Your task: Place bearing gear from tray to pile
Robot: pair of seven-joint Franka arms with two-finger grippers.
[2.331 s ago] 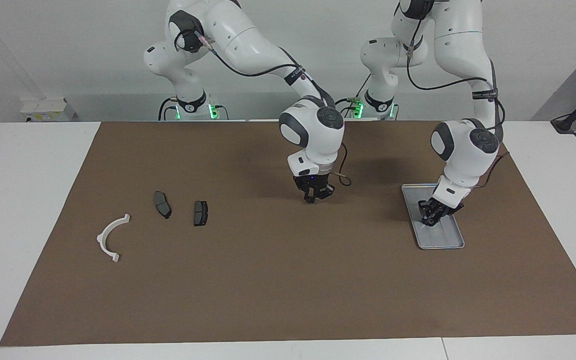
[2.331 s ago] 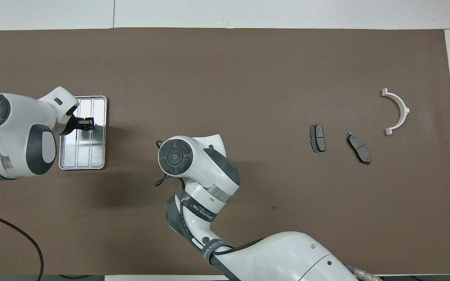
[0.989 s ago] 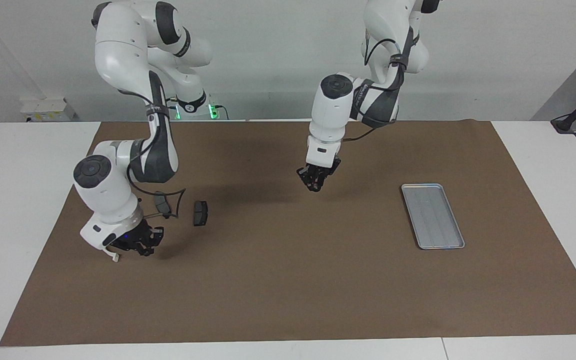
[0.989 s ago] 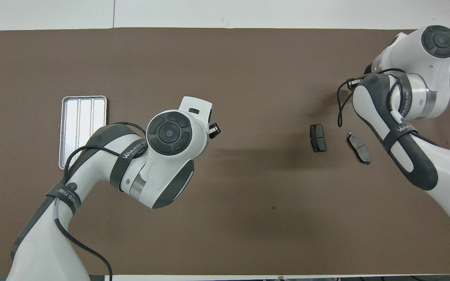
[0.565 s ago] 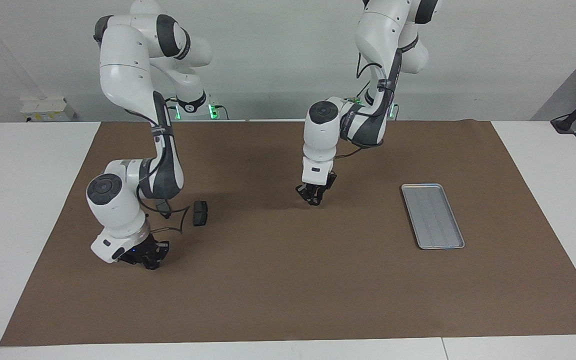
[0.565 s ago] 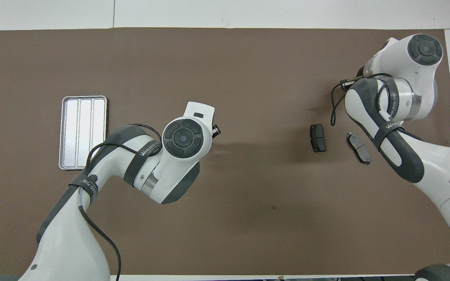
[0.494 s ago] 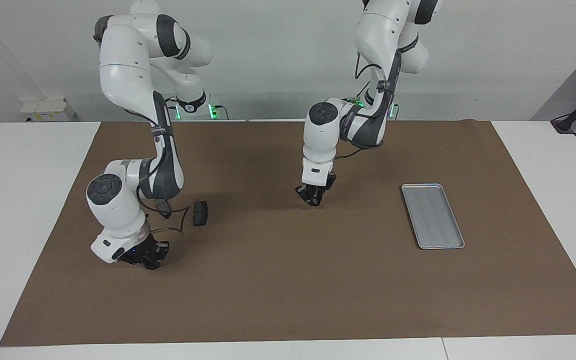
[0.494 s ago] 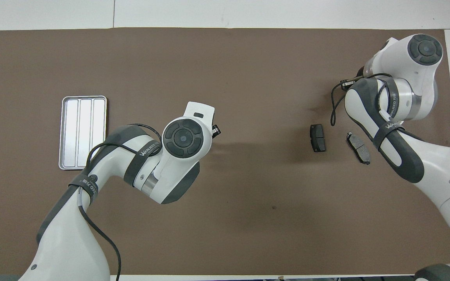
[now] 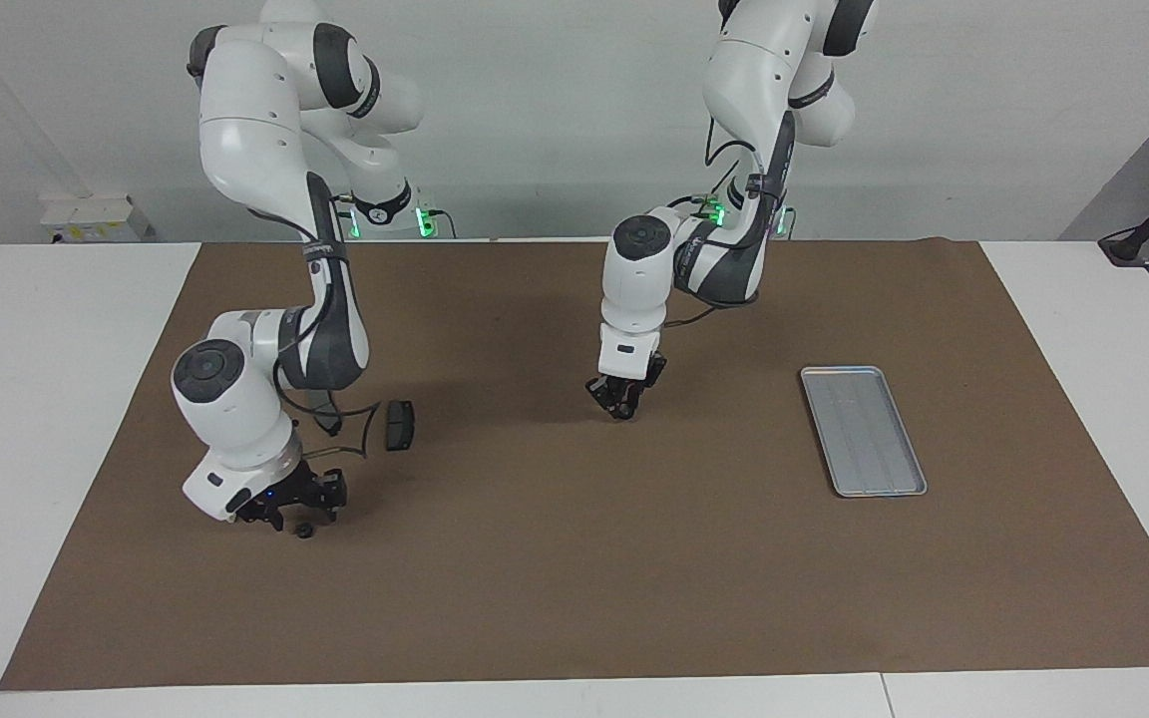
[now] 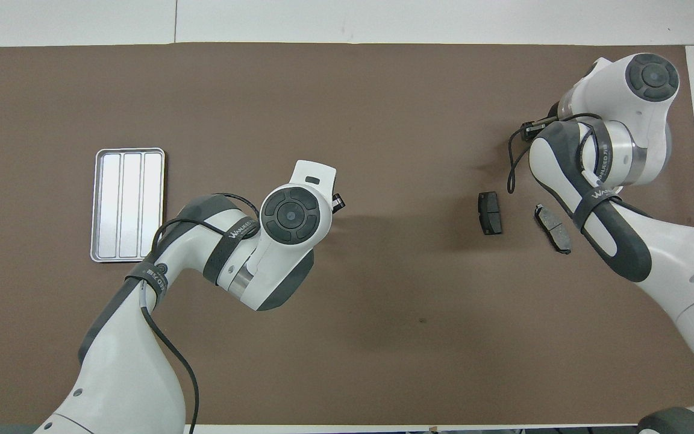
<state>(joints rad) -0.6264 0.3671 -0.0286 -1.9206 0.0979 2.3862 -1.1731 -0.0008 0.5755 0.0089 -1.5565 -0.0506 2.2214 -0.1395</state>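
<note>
The bearing gear (image 9: 304, 531), a small dark part, lies on the brown mat at the right arm's end, directly beneath my right gripper (image 9: 302, 510). That gripper hangs just above it, open and holding nothing. The pile sits beside it: one dark brake pad (image 9: 399, 425) (image 10: 490, 213) shows fully, and a second pad (image 10: 553, 228) is partly covered by the right arm. The white bracket is hidden by that arm. The silver tray (image 9: 864, 429) (image 10: 128, 204) is bare, toward the left arm's end. My left gripper (image 9: 622, 404) waits partly open, low over the mat's middle.
The brown mat (image 9: 574, 578) covers most of the white table. The right arm's forearm and cable loop hang over the pads. A wide stretch of mat lies between the left gripper and the tray.
My right gripper has opened and lifted slightly, and the bearing gear now lies on the mat under it. The left gripper has barely shifted.
</note>
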